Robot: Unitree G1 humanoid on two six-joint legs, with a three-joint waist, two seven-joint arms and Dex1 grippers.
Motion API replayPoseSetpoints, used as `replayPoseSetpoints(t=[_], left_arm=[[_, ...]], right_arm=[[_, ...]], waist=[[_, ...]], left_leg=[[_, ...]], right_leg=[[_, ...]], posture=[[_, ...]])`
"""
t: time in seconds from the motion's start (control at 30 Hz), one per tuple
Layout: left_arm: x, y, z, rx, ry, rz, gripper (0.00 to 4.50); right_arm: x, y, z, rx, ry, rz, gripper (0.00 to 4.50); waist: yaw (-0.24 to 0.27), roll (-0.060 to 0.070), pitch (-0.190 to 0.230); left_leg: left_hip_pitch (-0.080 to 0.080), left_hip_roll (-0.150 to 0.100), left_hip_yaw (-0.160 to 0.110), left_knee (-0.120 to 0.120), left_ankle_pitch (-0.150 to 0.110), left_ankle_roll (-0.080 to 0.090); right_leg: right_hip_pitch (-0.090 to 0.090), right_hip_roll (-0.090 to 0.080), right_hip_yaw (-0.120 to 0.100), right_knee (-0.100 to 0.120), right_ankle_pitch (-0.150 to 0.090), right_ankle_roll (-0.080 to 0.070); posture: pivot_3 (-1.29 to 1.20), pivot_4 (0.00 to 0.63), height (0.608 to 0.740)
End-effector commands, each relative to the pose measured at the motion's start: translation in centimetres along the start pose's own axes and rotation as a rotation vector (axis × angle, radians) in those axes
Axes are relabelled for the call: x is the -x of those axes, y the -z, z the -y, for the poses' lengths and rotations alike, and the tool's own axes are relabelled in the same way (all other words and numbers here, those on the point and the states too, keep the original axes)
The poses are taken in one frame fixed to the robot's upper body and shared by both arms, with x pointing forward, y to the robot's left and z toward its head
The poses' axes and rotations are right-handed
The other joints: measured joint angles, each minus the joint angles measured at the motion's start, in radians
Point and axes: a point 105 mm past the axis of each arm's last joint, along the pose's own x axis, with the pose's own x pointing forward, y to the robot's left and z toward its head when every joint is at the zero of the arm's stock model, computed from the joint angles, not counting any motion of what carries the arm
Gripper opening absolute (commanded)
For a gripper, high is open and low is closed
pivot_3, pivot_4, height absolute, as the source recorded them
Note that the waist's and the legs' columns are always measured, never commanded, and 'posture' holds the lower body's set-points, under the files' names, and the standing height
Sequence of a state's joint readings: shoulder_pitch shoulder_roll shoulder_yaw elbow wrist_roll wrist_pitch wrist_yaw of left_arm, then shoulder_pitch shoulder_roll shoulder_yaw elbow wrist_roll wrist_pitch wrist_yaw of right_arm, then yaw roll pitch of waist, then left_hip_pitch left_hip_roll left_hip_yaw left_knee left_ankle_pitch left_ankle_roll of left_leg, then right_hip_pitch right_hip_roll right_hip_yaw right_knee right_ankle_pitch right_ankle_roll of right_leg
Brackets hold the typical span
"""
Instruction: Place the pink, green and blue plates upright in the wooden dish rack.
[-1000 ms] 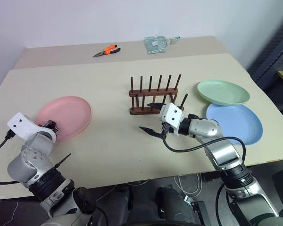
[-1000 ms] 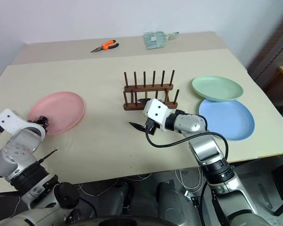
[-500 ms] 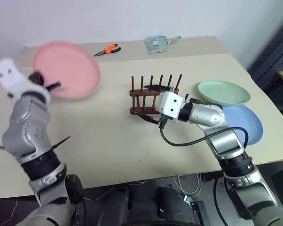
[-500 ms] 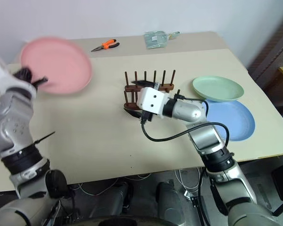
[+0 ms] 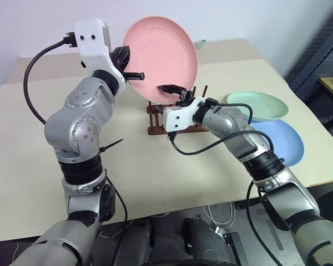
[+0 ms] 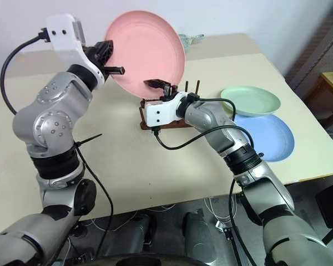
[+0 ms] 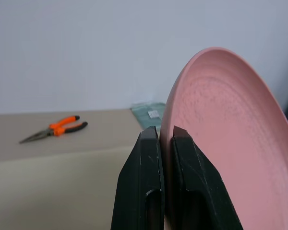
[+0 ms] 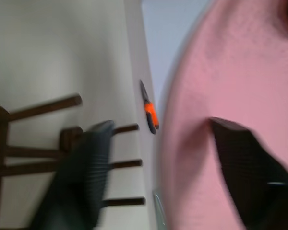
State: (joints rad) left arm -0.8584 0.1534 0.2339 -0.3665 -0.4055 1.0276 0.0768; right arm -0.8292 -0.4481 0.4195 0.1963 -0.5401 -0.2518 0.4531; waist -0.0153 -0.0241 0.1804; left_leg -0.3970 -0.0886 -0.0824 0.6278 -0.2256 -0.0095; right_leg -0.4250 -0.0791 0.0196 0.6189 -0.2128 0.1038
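Pinching the rim of the pink plate [image 5: 162, 59], the left gripper [image 7: 165, 143] has its two black fingers squeezed together on the edge, holding the plate up in the air and tilted close to upright, right above the wooden rack [image 5: 155, 123]. The right gripper [image 5: 176, 92] sits just in front of the rack with its fingers apart, one on each side of the plate's lower edge as far as I can tell, but nothing shows them actually clamped on it. So my read is a handoff or a two-handed steady before the plate goes into the pegs. What worries me: that's a thin edge grip on a smooth plastic plate, so if the right fingers bump it or close off-centre, it could twist out of the left pinch and drop onto the rack. The rack looks light too, so coming down crooked on a peg might shove or tip it rather than slot in. The right arm is also parked right at the rack, crowding the way down. Off to the right on the table [image 5: 22, 155], the green plate [image 5: 261, 105] rests overlapping the blue plate [image 5: 283, 143], both flat and still waiting. Orange pliers [image 7: 55, 129] and a greenish dustpan [image 7: 149, 111] lie at the far side, well apart.
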Motion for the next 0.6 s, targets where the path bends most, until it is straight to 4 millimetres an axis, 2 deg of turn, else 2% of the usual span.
replayPoseSetpoints(t=[0.03, 0.1, 0.13, 0.2, 0.23, 0.27, 0.33, 0.4, 0.47, 0.5, 0.53, 0.6], left_arm=[[1.0, -2.0, 1.0, 0.08, 0.06, 0.092, 0.78], [1.0, -2.7, 0.3, 0.166, 0.045, 0.128, 1.55], [0.9, -3.3, -0.2, 0.208, 0.026, 0.153, 2.1], [0.9, -4.7, -1.6, 0.289, -0.027, 0.226, 3.15], [1.1, -5.4, -3.0, 0.31, -0.085, 0.268, 3.6], [1.3, -5.8, -4.4, 0.301, -0.139, 0.295, 3.6], [1.8, -5.7, -6.8, 0.138, -0.228, 0.297, 3.6], [2.1, -4.0, -7.9, -0.138, -0.236, 0.228, 3.6], [2.4, -2.0, -7.5, -0.336, -0.15, 0.171, 3.6], [2.8, -0.5, -6.6, -0.391, -0.063, 0.143, 3.6], [3.2, 0.8, -5.8, -0.422, 0.019, 0.119, 3.6], [3.8, 2.2, -5.0, -0.445, 0.103, 0.101, 3.6]], right_arm=[[0.3, 0.5, 1.3, 0.045, 0.057, -0.025, 1.1], [0.6, 0.9, 1.7, 0.062, 0.089, -0.048, 0.2], [0.8, 1.1, 1.9, 0.068, 0.101, -0.057, 0.0], [1.1, 1.3, 2.3, 0.068, 0.129, -0.07, 0.0], [1.5, 1.6, 2.9, 0.037, 0.163, -0.077, 0.0], [2.0, 1.8, 3.4, 0.0, 0.194, -0.078, 0.0], [3.3, 1.9, 4.5, -0.172, 0.268, -0.041, 0.0], [4.9, 1.6, 5.8, -0.391, 0.341, 0.04, 0.0], [6.2, 1.2, 6.8, -0.59, 0.387, 0.118, 0.0], [7.1, 1.1, 7.7, -0.751, 0.443, 0.164, 0.0], [7.9, 1.1, 8.2, -0.888, 0.484, 0.207, 0.0], [8.7, 1.0, 8.7, -1.029, 0.508, 0.248, 0.0]], waist=[[0.001, 0.0, 0.0], [0.003, 0.0, 0.0], [0.003, 0.0, 0.0], [0.005, -0.002, 0.001], [0.005, -0.002, 0.001], [0.005, -0.002, 0.001], [0.001, -0.001, 0.001], [-0.005, 0.0, 0.001], [-0.004, 0.0, 0.001], [-0.001, 0.0, 0.001], [0.002, 0.0, 0.001], [0.009, 0.001, 0.002]], left_leg=[[0.0, 0.0, 0.0, 0.0, 0.0, 0.0], [0.0, 0.0, 0.0, 0.001, 0.0, 0.0], [-0.001, 0.0, 0.0, 0.001, 0.0, 0.0], [-0.001, 0.0, 0.0, 0.002, 0.0, 0.0], [-0.002, 0.0, -0.001, 0.002, 0.0, 0.0], [-0.002, 0.0, -0.001, 0.002, 0.0, 0.0], [-0.002, 0.0, 0.0, 0.001, 0.0, -0.001], [-0.001, 0.0, 0.001, -0.001, 0.0, -0.001], [0.001, 0.0, 0.002, -0.003, 0.0, -0.001], [0.001, 0.0, 0.001, -0.003, 0.0, 0.0], [0.0, 0.0, 0.001, -0.002, -0.001, 0.002], [-0.001, 0.0, -0.001, 0.0, -0.004, 0.007]], right_leg=[[0.0, 0.0, 0.0, 0.0, 0.0, 0.0], [0.0, 0.0, 0.0, 0.0, 0.0, 0.0], [0.0, 0.0, 0.0, 0.0, 0.0, 0.0], [0.0, 0.0, -0.001, 0.0, 0.0, 0.0], [0.0, 0.0, -0.001, -0.001, 0.0, 0.0], [0.0, 0.0, -0.001, -0.001, 0.0, 0.0], [0.0, 0.0, -0.001, -0.002, 0.0, 0.0], [-0.001, 0.001, 0.001, -0.001, 0.0, 0.0], [-0.001, 0.001, 0.003, 0.0, 0.0, 0.0], [-0.001, 0.001, 0.003, 0.0, 0.0, 0.0], [-0.001, 0.001, 0.003, 0.0, 0.0, 0.0], [0.0, 0.0, 0.002, 0.0, 0.0, -0.001]], posture=[[0.0, 0.15, 0.74], [0.0, 0.15, 0.74], [0.0, 0.15, 0.74], [0.0, 0.15, 0.74], [0.0, 0.15, 0.74], [0.0, 0.15, 0.74], [0.0, 0.15, 0.74], [0.0, 0.15, 0.74], [0.0, 0.15, 0.74], [0.0, 0.15, 0.74], [0.0, 0.15, 0.74], [0.0, 0.15, 0.74]])
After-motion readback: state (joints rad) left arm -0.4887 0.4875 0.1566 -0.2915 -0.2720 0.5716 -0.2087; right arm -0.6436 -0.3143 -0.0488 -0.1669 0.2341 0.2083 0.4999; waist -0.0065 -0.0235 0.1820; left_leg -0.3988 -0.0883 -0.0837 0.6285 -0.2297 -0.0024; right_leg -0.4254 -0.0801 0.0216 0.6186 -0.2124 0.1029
